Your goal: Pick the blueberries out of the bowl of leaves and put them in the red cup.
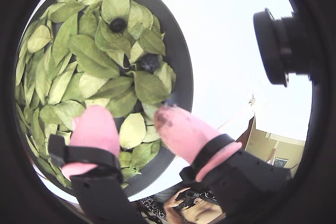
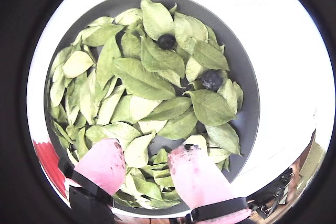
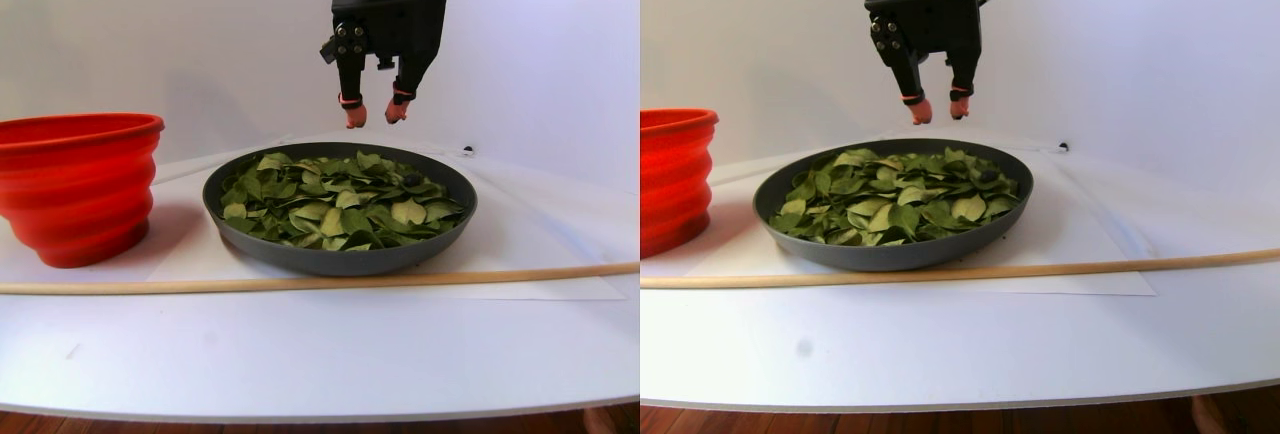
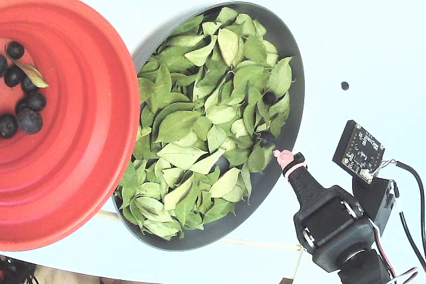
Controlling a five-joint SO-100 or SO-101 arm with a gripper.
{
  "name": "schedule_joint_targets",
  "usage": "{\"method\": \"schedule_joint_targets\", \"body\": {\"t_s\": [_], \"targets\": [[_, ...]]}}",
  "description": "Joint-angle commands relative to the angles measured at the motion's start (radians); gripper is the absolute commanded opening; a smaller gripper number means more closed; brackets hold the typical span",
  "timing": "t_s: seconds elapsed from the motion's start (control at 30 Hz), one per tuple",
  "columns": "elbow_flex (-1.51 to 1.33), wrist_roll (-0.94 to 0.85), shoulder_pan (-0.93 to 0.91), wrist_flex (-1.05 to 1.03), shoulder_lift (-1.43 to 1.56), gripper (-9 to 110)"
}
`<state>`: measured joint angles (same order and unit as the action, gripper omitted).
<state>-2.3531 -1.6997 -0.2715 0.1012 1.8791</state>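
Note:
The dark grey bowl point(image 4: 297, 91) is full of green leaves point(image 4: 193, 124). Two blueberries point(image 2: 166, 41) point(image 2: 211, 79) lie among the leaves in both wrist views point(image 1: 117, 24) point(image 1: 149, 62), and the fixed view shows them near the bowl's right side point(image 4: 269, 98) point(image 4: 266, 138). My gripper point(image 2: 147, 150) point(image 1: 128, 113) has pink fingertips and is open and empty. It hangs well above the bowl's far part in the stereo pair view point(image 3: 372, 114) and over the right rim in the fixed view point(image 4: 285, 159). The red cup point(image 4: 73, 164) beside the bowl holds several blueberries point(image 4: 30, 119) and one leaf.
A thin wooden stick point(image 3: 300, 281) lies across the white table in front of the bowl point(image 3: 340, 259) and red cup point(image 3: 80, 184). A tiny black speck point(image 4: 344, 86) marks the table beyond the bowl. A small camera board point(image 4: 359, 151) rides beside the gripper.

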Motion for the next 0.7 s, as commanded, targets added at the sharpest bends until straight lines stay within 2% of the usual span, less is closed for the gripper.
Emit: {"method": "schedule_joint_targets", "body": {"t_s": [0.0,0.67], "targets": [[0.055,-0.011,-0.032,0.041,-0.008,16],[0.196,-0.025,-0.109,0.126,-0.230,16]]}}
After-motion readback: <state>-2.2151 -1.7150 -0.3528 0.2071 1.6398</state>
